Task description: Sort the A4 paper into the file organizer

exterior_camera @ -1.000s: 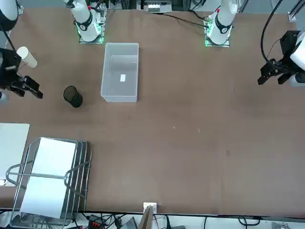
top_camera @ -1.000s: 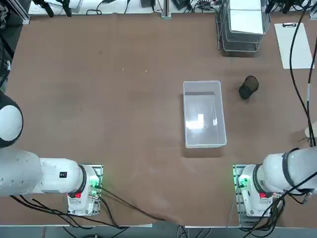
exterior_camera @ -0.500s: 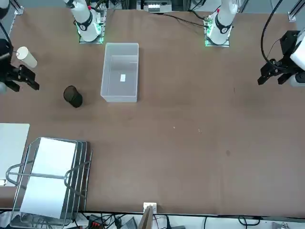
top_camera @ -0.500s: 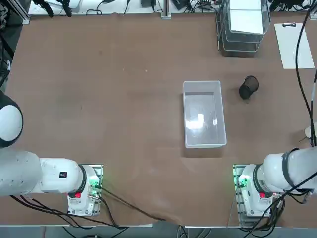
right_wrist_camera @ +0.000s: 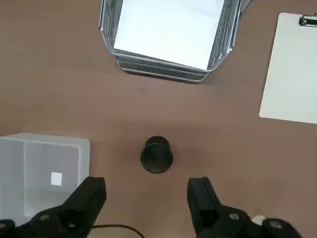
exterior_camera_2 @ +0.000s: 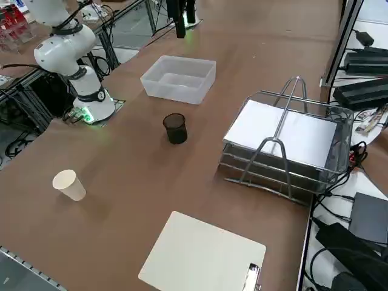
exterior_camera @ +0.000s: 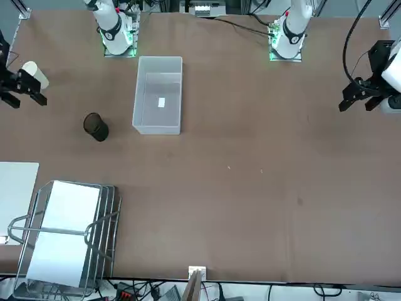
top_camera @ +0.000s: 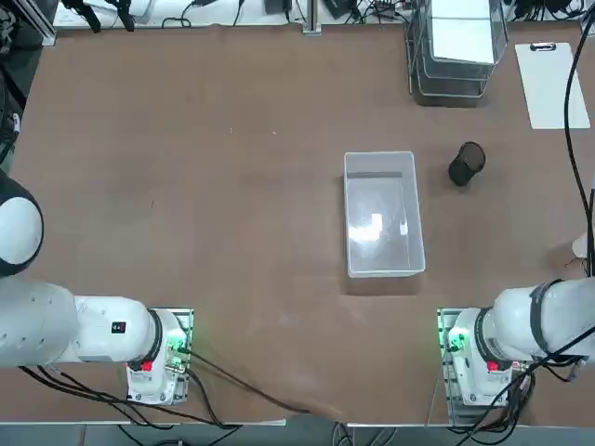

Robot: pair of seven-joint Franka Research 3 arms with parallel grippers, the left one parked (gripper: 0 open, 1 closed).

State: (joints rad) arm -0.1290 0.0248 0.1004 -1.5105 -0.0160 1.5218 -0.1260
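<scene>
The A4 paper lies flat in the top tray of the file organizer, a wire-mesh rack at the table's far right corner. My right gripper hangs high above the table's right edge, well short of the rack, near a paper cup. It is open, its fingers spread wide with nothing between them. In the top view the gripper is out of the picture.
A white clipboard lies right of the rack. A black mesh cup stands between the rack and a clear bin. A paper cup sits near the right edge.
My right gripper has drawn back from the rack toward the robot's side of the table, still open. The paper and the other things have not moved.
</scene>
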